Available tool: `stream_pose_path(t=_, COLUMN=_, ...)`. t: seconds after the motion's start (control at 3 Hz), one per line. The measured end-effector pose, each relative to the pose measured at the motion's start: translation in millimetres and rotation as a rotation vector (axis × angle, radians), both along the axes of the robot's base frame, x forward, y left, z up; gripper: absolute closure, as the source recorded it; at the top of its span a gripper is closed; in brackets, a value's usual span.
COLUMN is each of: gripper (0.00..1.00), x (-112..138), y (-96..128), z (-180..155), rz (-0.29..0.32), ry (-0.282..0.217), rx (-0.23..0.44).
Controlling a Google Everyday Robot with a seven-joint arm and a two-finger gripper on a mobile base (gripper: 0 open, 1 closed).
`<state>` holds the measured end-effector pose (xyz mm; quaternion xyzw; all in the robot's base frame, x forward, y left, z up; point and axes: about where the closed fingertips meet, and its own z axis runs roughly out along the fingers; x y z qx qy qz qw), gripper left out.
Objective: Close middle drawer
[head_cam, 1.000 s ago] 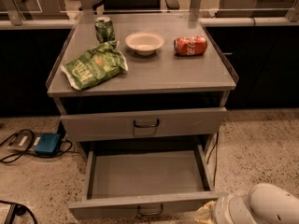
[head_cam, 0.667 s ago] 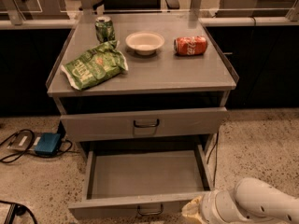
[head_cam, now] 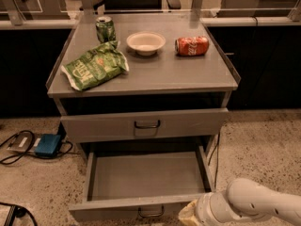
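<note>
Shows a flat grey cabinet top (head_cam: 164, 76) with four items directly on it. Places a green can (head_cam: 105, 29) upright at back left, a white bowl (head_cam: 146, 43) at back centre, and a red can (head_cam: 192, 46) on its side to the bowl's right, each apart from the others. Sets a green snack bag (head_cam: 95, 71) flat at front left, just in front of the green can. Below, on speckled floor (head_cam: 263, 140), left of the cabinet: a blue box (head_cam: 48, 145) with dark cables (head_cam: 14, 149). Locates the gripper (head_cam: 188, 214) low over the floor by the cabinet's front right corner.

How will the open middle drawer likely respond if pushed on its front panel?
The middle drawer looks like rigid metal and empty, so it should probably slide in lightly without flexing. The end effector sits by the front's right end, off the central handle, so a push there might skew it slightly.
</note>
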<state>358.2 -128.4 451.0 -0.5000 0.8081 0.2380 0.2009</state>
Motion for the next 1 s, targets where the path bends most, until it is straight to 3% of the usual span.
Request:
stream_pose_path(t=0.33, gripper=1.0, x=-0.9, y=4.9, z=-36.0, rz=-0.013, ry=0.075, rx=0.003)
stream_pose_path(t=1.0, gripper=0.58, x=-3.5, y=6.6, z=-40.1, rz=-0.011, ry=0.085, rx=0.007)
